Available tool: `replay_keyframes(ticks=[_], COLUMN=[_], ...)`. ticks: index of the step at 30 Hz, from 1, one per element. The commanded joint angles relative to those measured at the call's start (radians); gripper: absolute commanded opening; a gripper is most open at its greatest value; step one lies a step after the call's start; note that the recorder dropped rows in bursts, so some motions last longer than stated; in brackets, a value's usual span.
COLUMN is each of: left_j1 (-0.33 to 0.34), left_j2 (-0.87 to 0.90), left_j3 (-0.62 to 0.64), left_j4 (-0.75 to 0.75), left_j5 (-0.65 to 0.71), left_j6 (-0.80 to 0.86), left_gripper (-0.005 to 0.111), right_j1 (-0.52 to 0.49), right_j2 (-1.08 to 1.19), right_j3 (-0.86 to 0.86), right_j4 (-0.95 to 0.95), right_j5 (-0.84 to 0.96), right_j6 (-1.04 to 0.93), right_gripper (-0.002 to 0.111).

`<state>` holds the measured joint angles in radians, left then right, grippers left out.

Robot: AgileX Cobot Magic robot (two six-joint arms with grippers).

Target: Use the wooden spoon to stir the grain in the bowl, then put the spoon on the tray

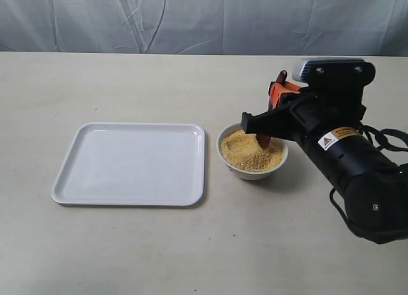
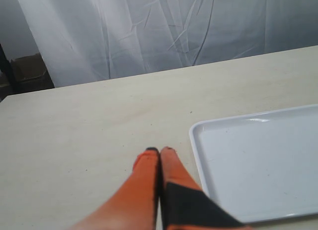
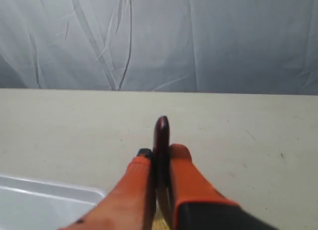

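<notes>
The small white bowl (image 1: pixel 252 170) stands just right of the tray (image 1: pixel 132 163), heaped with yellow-golden grain (image 1: pixel 247 152). My right gripper (image 1: pixel 278 91) is shut on the handle of the dark reddish-brown wooden spoon (image 1: pixel 263 141), whose lower end dips into the grain. In the right wrist view the spoon (image 3: pixel 161 140) stands clamped between the orange fingers of the gripper (image 3: pixel 160 152), its handle end poking out past them. A sliver of grain (image 3: pixel 160 222) shows below. My left gripper (image 2: pixel 159 150) is shut with nothing in it, hovering over bare table beside the tray's edge (image 2: pixel 198 150).
A pale beige table (image 1: pixel 127 244) carries everything, backed by a grey-white cloth curtain (image 1: pixel 191 21). The right arm's black body (image 1: pixel 357 174) looms over the table's right side. The left arm does not appear in the exterior view.
</notes>
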<state>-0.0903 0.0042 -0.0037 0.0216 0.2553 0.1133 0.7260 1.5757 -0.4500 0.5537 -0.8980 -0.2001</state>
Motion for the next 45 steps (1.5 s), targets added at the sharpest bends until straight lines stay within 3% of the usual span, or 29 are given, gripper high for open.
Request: replay_keyframes(ticks=[1, 7, 17, 23, 27, 31, 37, 39, 42, 45], left_j1=[-0.001, -0.001, -0.001, -0.001, -0.001, -0.001, -0.001, -0.001, -0.001, -0.001], left_j2=[-0.004, -0.004, -0.004, -0.004, -0.004, -0.004, -0.004, -0.004, -0.004, -0.004], left_j3=[0.004, 0.004, 0.004, 0.004, 0.004, 0.004, 0.004, 0.004, 0.004, 0.004], left_j4=[-0.003, -0.005, -0.002, -0.002, -0.002, -0.002, -0.002, -0.002, -0.002, -0.002], left_j5=[-0.009, -0.009, -0.009, -0.009, -0.009, -0.009, -0.009, -0.009, -0.009, -0.009], left_j6=[-0.001, -0.001, -0.001, -0.001, -0.001, -0.001, -0.001, -0.001, -0.001, -0.001], left_gripper=[0.000, 0.000, 0.000, 0.000, 0.000, 0.000, 0.000, 0.000, 0.000, 0.000], right_j1=[0.002, 0.002, 0.002, 0.002, 0.002, 0.002, 0.002, 0.002, 0.002, 0.002], right_j2=[0.045, 0.040, -0.101, -0.059, 0.013, 0.013, -0.105, -0.086, -0.011, 0.033], right_j3=[-0.003, -0.003, -0.003, -0.003, -0.003, -0.003, -0.003, -0.003, -0.003, -0.003], right_j4=[-0.066, -0.149, 0.007, 0.059, 0.046, -0.113, 0.080, 0.081, 0.072, -0.062], right_j5=[0.021, 0.000, 0.052, 0.081, 0.076, 0.065, 0.059, 0.070, 0.074, 0.072], right_j6=[0.024, 0.122, -0.087, -0.148, -0.101, 0.095, -0.193, -0.195, -0.164, 0.033], right_gripper=[-0.001, -0.001, -0.001, -0.001, -0.001, -0.001, -0.001, -0.001, -0.001, -0.001])
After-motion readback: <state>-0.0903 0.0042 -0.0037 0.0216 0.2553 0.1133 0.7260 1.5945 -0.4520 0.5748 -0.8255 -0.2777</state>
